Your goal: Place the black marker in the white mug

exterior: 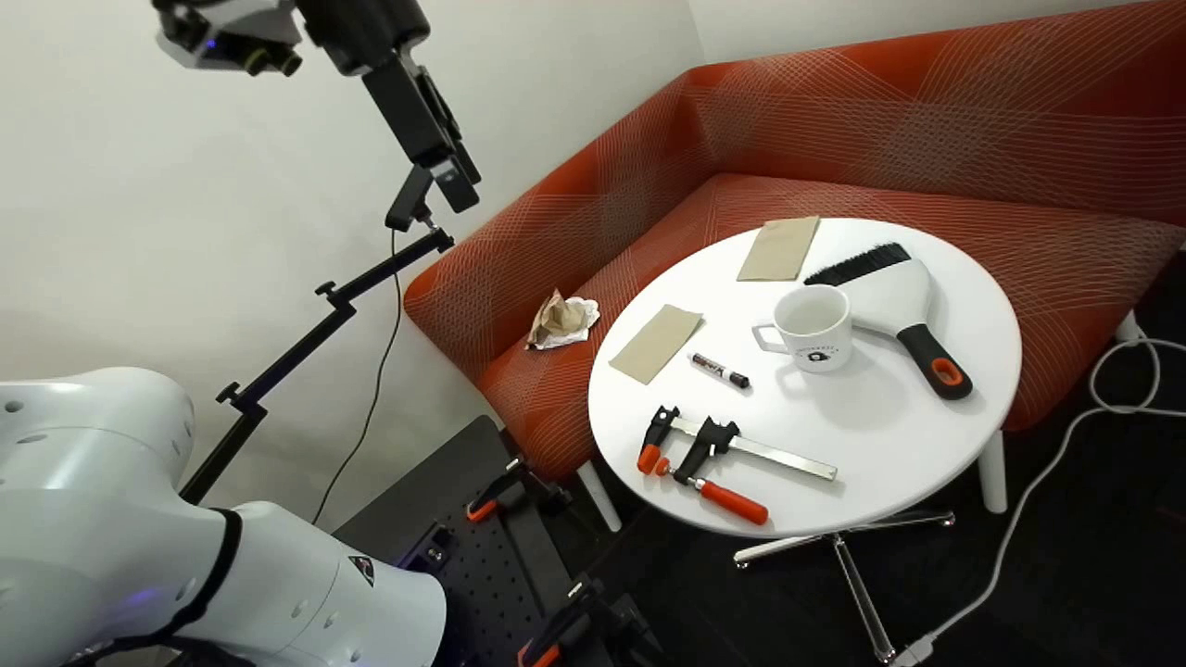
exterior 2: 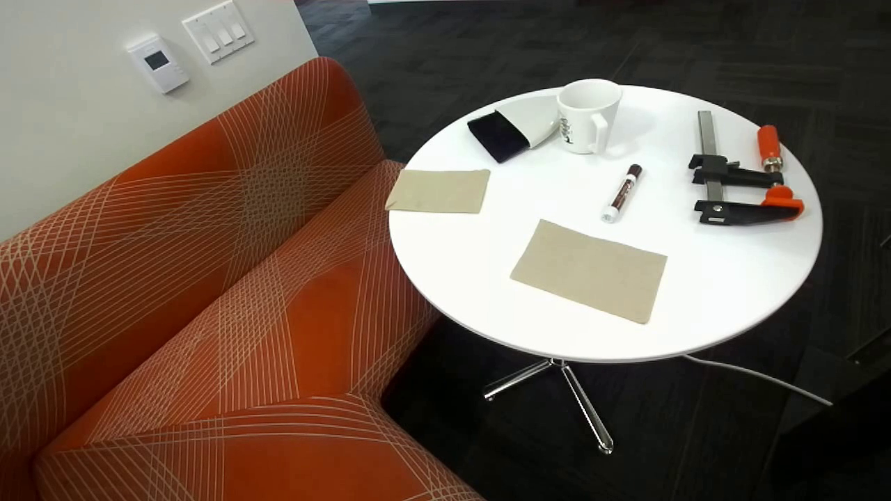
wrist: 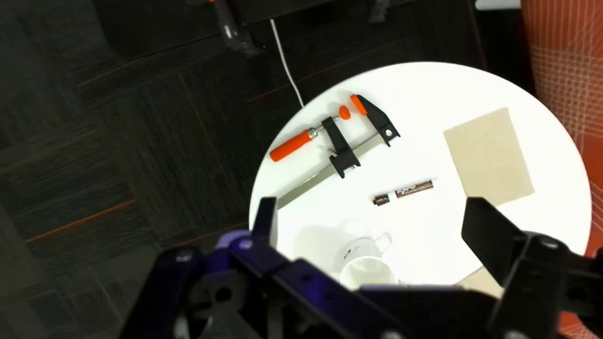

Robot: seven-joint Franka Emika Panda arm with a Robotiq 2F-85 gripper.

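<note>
We have open room above the marker [exterior: 719, 371]; in an exterior view the mug [exterior: 817, 335] bars the right, the clamp [exterior: 708, 445] the near side.

Marker [exterior: 718, 371]: one
Mug [exterior: 821, 341]: one
Brush [exterior: 897, 295]: one
Table [exterior: 889, 454]: one
Napkins [exterior: 657, 345]: two, both on the table
Couch [exterior: 927, 130]: one
Crumpled paper [exterior: 561, 320]: one bundle, on the couch
Stand [exterior: 496, 565]: one
Clamps [exterior: 709, 445]: three, of which one on the table and two on the stand
Arm [exterior: 102, 472]: one
Gripper [wrist: 371, 213]: one
Fingers [wrist: 485, 230]: two
Thermostat [exterior 2: 159, 64]: one
Switches [exterior 2: 224, 36]: three, on one plate [exterior 2: 210, 22]
</note>
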